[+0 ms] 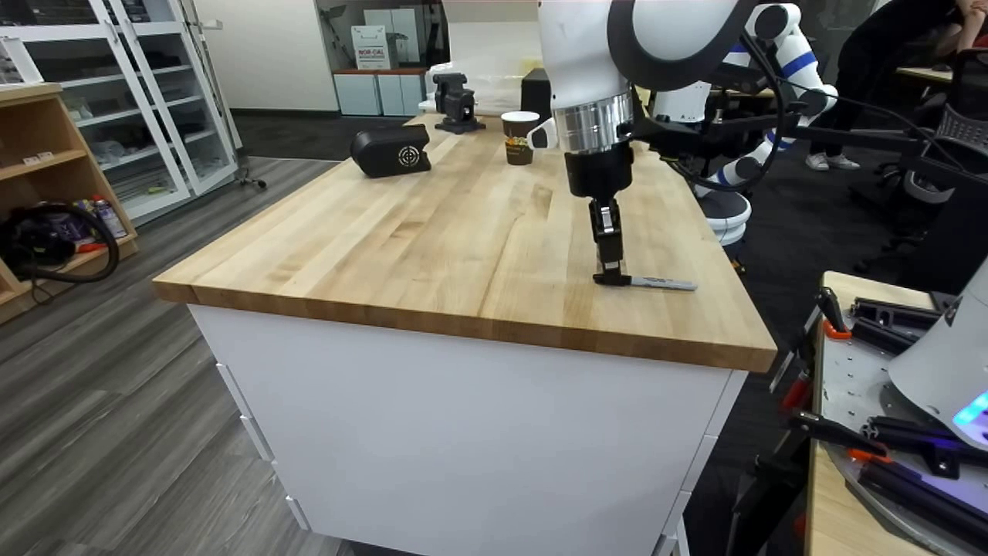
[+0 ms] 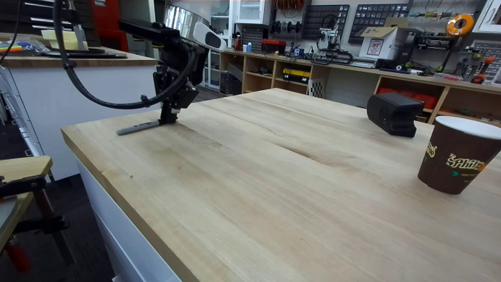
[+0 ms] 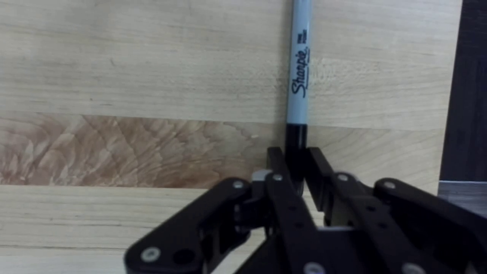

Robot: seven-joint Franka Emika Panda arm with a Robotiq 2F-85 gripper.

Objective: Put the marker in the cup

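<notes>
I'd call this a robotics lab with a workshop's stock: another arm (image 1: 793, 54) past my desk (image 1: 432, 255), clamps (image 1: 841, 430) nearby, a spool (image 2: 453, 29), toolbox (image 2: 273, 46) and workbench (image 2: 352, 69) by the wall.

Both exterior views: tabletop (image 1: 432, 232) bright | an exterior view: metal collar (image 1: 593, 123) glaring, 1 o'clock; blue light (image 1: 974, 413), 3–4 o'clock | wrist view: gripper (image 3: 295, 156) soft; faint shadow (image 3: 282, 87), 9 o'clock of marker (image 3: 298, 76)

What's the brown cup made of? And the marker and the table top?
The cup: probably paper, dull brown outside; its white rim and printed lettering suggest that.
The marker: likely smooth plastic, judging by its even grey barrel.
The table top: wood, by its pale boards and grain lines; it looks smooth, but any varnish is hard to tell.
</notes>
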